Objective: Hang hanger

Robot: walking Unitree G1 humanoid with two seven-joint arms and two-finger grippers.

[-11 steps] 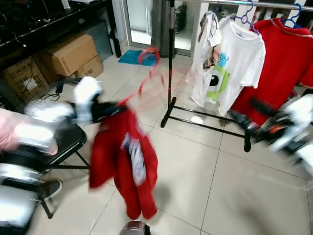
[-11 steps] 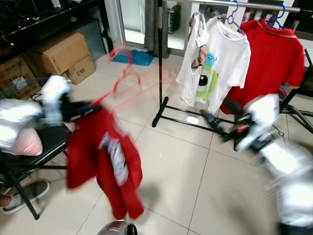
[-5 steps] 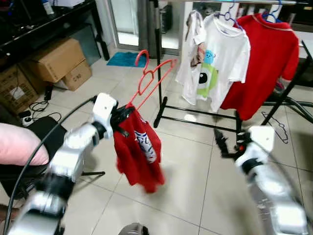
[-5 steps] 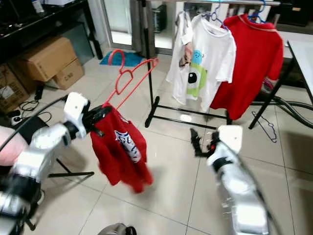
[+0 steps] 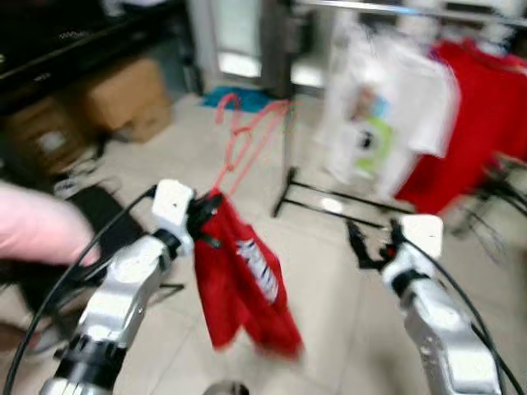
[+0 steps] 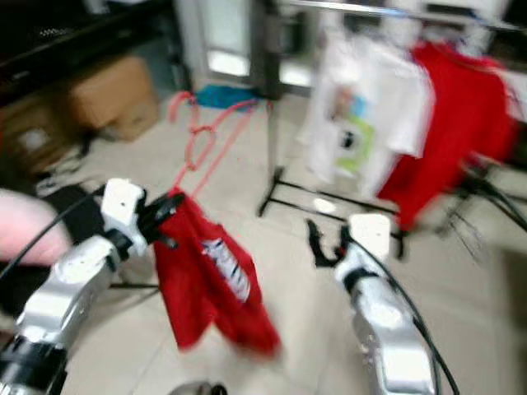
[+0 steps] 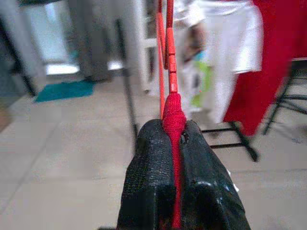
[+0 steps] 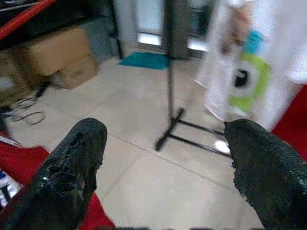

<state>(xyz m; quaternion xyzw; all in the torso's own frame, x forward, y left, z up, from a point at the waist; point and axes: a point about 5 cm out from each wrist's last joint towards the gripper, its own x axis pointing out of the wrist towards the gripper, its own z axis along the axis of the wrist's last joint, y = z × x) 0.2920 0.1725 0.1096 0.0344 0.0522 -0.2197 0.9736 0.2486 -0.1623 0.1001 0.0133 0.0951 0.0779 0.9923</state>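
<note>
Now blurred, left hand (image 7: 173, 139) still clamping red hanger (image 5: 247, 140), shirt (image 5: 243, 288) swinging lower

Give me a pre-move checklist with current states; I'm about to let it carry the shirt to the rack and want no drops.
1. Left gripper shut on the red shirt at the hanger's base: ok.
2. Red hanger pointing up, hook free: ok.
3. Right gripper open, holding nothing: ok.
4. Free room on the rack rail beside the white shirt: cannot tell, blurred.
5. Floor toward the rack unobstructed: ok.
6. Head views sharp enough to aim the hook: not ok.
</note>
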